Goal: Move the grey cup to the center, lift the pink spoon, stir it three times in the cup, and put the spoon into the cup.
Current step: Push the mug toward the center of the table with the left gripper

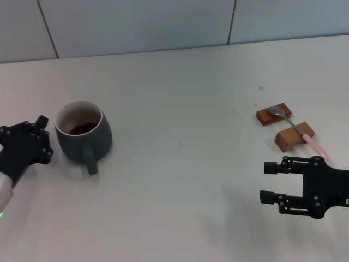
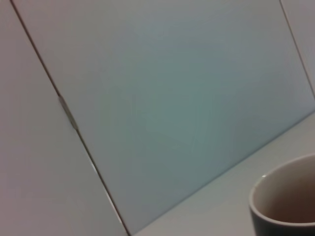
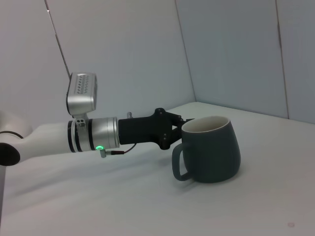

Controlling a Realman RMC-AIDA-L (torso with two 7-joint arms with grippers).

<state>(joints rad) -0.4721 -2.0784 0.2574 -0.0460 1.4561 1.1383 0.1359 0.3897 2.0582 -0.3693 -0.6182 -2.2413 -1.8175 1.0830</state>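
The grey cup (image 1: 83,135) stands upright at the left of the table, with dark liquid inside and its handle (image 1: 90,162) pointing to the front. It also shows in the left wrist view (image 2: 285,201) and the right wrist view (image 3: 211,155). My left gripper (image 1: 48,137) is shut just left of the cup, with its fingers towards the cup's wall; the right wrist view shows it (image 3: 176,132) beside the cup. The pink spoon (image 1: 297,130) lies across two brown wooden blocks at the right. My right gripper (image 1: 267,182) is open and empty, in front of the spoon.
The far block (image 1: 274,114) bears the spoon's bowl and the near block (image 1: 294,137) bears its neck. The white table (image 1: 180,164) runs back to a grey panelled wall (image 1: 142,22). Small brown specks (image 1: 260,88) lie behind the blocks.
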